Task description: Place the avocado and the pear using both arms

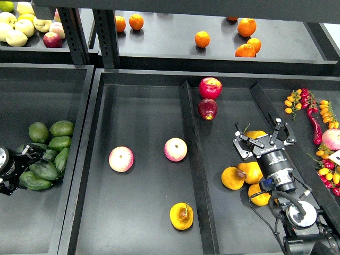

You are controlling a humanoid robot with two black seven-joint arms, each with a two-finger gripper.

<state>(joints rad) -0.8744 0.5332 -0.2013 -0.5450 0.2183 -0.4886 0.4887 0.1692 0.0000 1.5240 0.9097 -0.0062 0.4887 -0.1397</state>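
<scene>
My left gripper comes in at the far left and sits against a pile of avocados in the left bin. A dark green avocado lies right by its fingers, and I cannot tell whether they hold it. My right gripper is open, its fingers spread just over a yellow-orange pear in the right compartment. More pears lie below it and beside the wrist. Another pear with a brown blotch lies alone in the middle compartment.
Two pink-and-yellow apples lie in the middle compartment. A raised divider separates it from the right one, where two red apples sit at the back. Oranges are on the upper shelf, chillies and small tomatoes at the right.
</scene>
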